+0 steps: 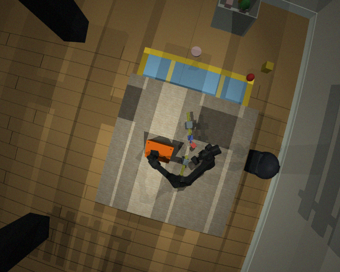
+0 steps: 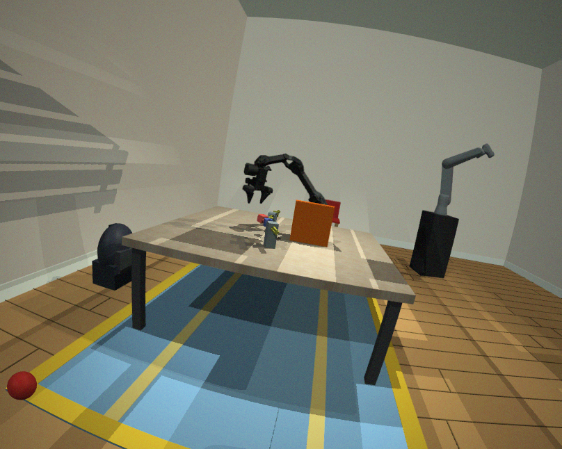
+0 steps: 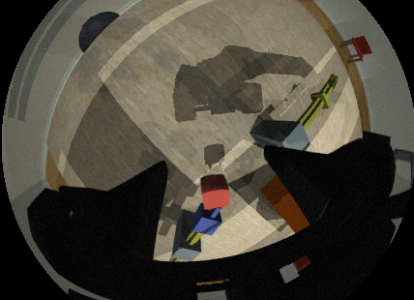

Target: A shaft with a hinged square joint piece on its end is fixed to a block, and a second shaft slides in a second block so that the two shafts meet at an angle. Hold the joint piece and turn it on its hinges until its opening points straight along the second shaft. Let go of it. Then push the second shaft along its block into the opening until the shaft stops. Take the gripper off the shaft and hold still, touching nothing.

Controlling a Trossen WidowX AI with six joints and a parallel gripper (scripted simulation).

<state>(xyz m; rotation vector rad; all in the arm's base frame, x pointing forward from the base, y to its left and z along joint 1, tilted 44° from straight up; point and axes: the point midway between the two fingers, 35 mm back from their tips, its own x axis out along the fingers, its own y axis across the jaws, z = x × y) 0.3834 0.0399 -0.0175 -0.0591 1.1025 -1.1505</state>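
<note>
The red joint piece [image 1: 193,145] [image 2: 262,219] [image 3: 215,195] hangs on the blue hinge part [image 1: 190,137] [image 3: 207,223] at the end of the first yellow shaft [image 1: 188,116], and is turned off to one side of the second shaft's line. The first shaft passes through its grey block [image 1: 188,124] [image 2: 270,236]. The second yellow shaft [image 1: 182,170] [image 3: 311,112] sits in the other grey block [image 1: 185,161] [image 3: 278,134], its near end apart from the joint piece. My gripper [image 2: 256,201] [image 3: 218,159] is open and empty, above the joint piece and pointing down. I cannot make out the opening.
An orange upright panel [image 1: 159,148] [image 2: 311,223] [image 3: 285,206] stands on the table [image 1: 117,175] [image 2: 310,265] beside the shafts and near the arm's base. A dark rounded object [image 1: 265,165] [image 2: 115,249] stands on the floor beyond the table's edge.
</note>
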